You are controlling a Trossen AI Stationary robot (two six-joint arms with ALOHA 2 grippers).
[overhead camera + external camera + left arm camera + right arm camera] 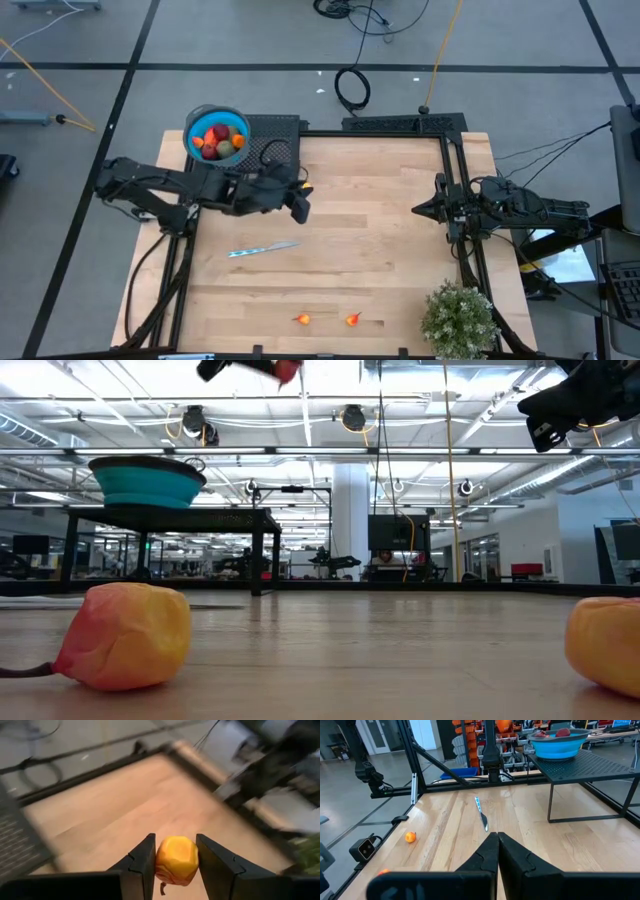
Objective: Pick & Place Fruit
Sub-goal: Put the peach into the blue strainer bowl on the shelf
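My left gripper (300, 203) hangs over the table's far left part, just right of the black stand, shut on a small orange fruit (176, 860). The low view shows that fruit (288, 370) high above the tabletop. A round blue bowl (215, 135) holding several fruits sits on the stand (275, 128). Two more small orange fruits (303, 319) (352, 320) rest on the wood near the front edge. My right gripper (497, 840) waits shut at the table's right side, nothing in it. My left gripper pinches the small orange fruit by its two opposite sides (159, 862) between the two fingers (142, 862). The fingers slant downward toward the table's right side. The fruit is lifted clear of the table, and a short stem (162, 888) hangs beneath it.
A slim silver knife (262, 249) lies on the wood left of centre. A potted green plant (460, 320) stands at the front right corner. Bare wood stretches across the table's middle (380, 250). Black frame rails (455, 200) run along the table's edges.
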